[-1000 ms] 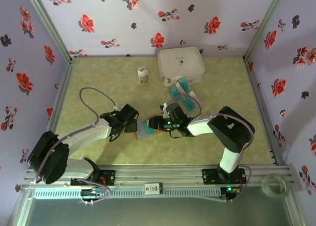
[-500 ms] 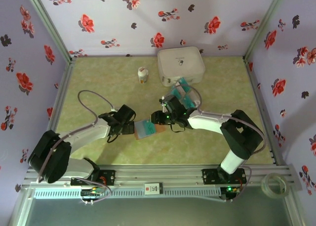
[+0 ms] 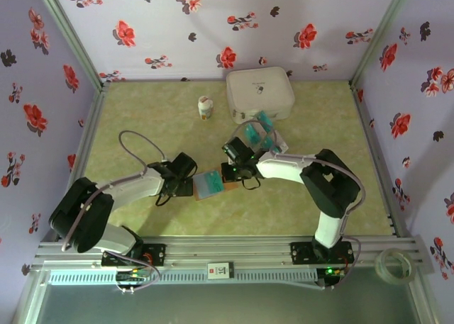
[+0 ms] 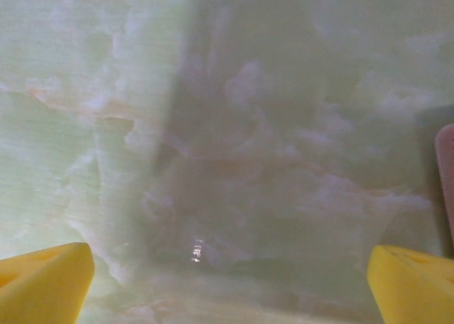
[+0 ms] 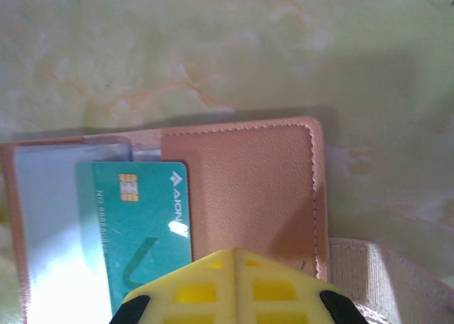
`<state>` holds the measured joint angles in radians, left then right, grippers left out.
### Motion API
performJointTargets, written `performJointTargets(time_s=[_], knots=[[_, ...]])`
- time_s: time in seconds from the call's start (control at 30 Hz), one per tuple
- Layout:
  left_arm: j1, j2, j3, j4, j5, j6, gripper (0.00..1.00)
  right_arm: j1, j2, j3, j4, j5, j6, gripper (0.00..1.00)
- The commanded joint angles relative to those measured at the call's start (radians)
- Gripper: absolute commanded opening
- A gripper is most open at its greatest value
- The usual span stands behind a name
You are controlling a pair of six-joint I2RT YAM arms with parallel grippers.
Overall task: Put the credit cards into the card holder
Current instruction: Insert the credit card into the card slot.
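right wrist view shows a gold chip on the credit card.

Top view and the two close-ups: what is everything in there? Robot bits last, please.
holder: one, brown, open, mid-table between the arms
card: one, teal, tucked in the holder
loose cards: several, teal, just this side of the case
case: one, white, far side
bottle: one, white, left of the case
left end effector: yellow tips, open, over bare table
right end effector: yellow tips, shut, over the holder
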<state>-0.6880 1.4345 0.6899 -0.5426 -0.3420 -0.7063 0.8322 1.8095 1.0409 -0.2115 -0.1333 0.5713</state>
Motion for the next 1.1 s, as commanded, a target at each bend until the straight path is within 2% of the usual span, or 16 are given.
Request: performJointTargets(time_s=[0.0, 1.07], knots=[[0.005, 0.037, 0.003, -0.016, -0.008, -0.012, 1.00, 0.016, 0.029, 0.041, -0.030, 0.022, -0.024, 0.02], [-0.010, 0.091, -0.001, 0.022, -0.003, -0.011, 1.00, 0.116, 0.108, 0.133, -0.039, 0.001, -0.003, 0.00]])
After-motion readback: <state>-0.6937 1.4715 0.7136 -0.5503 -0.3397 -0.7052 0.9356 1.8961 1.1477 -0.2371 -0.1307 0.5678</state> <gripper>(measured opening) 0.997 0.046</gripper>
